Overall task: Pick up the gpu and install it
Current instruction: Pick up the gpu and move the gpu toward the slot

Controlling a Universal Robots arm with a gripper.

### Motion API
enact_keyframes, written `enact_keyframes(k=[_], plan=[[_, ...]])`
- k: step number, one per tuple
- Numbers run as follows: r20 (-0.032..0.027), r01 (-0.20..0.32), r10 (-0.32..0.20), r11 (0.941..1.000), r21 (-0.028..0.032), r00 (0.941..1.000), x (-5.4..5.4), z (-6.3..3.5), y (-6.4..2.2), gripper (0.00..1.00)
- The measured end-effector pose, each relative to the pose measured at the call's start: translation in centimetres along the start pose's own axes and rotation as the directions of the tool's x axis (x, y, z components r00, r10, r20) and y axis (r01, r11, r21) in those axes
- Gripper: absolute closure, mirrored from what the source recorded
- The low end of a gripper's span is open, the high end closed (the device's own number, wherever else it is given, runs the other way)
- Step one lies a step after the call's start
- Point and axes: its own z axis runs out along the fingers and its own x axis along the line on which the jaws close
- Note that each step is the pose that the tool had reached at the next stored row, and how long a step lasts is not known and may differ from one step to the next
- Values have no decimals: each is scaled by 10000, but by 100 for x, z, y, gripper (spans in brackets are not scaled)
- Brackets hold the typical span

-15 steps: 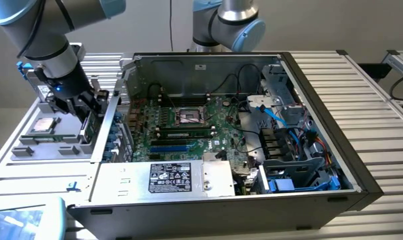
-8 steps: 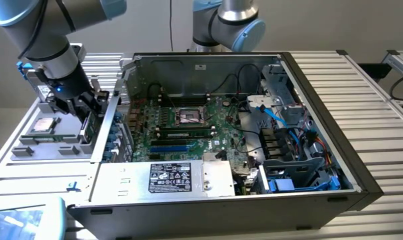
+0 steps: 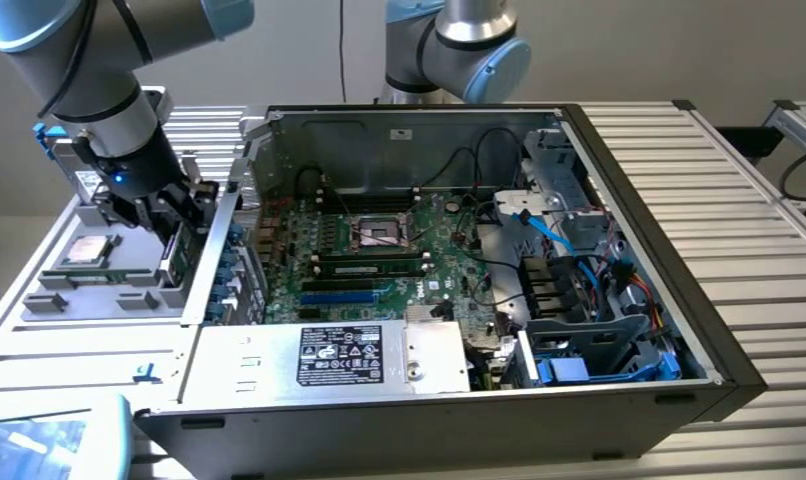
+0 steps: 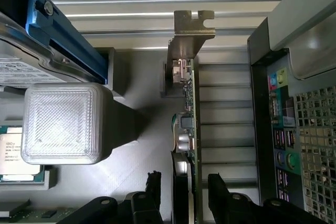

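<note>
Power supply [image 3: 343, 355] sits at the near edge of the open PC case [image 3: 723, 370]. At the exterior view's left, a grey tray [image 3: 90, 300] holds the gpu [image 4: 190, 114] on edge. The gripper [image 4: 184, 184] straddles it, fingers [image 4: 220, 195] spread, not pinching. Second arm [image 3: 457, 50] is behind the case.

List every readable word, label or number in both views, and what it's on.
Nothing is clear enough to quote.
power supply label: printed lines and marks, too small to read.
drive label: lines of print, blurred.
processor lid: markings too small to read.
memory stick sticker: too small to read.
</note>
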Motion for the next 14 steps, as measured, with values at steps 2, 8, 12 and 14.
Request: enact_keyframes(k=[2,8,12,14], plan=[[2,0,0,10000,-1,10000,0,2,0,51],[1,0,0,10000,-1,10000,0,2,0,72],[2,-1,1,10000,-1,10000,0,2,0,72],[1,-1,1,10000,-1,10000,0,2,0,72]])
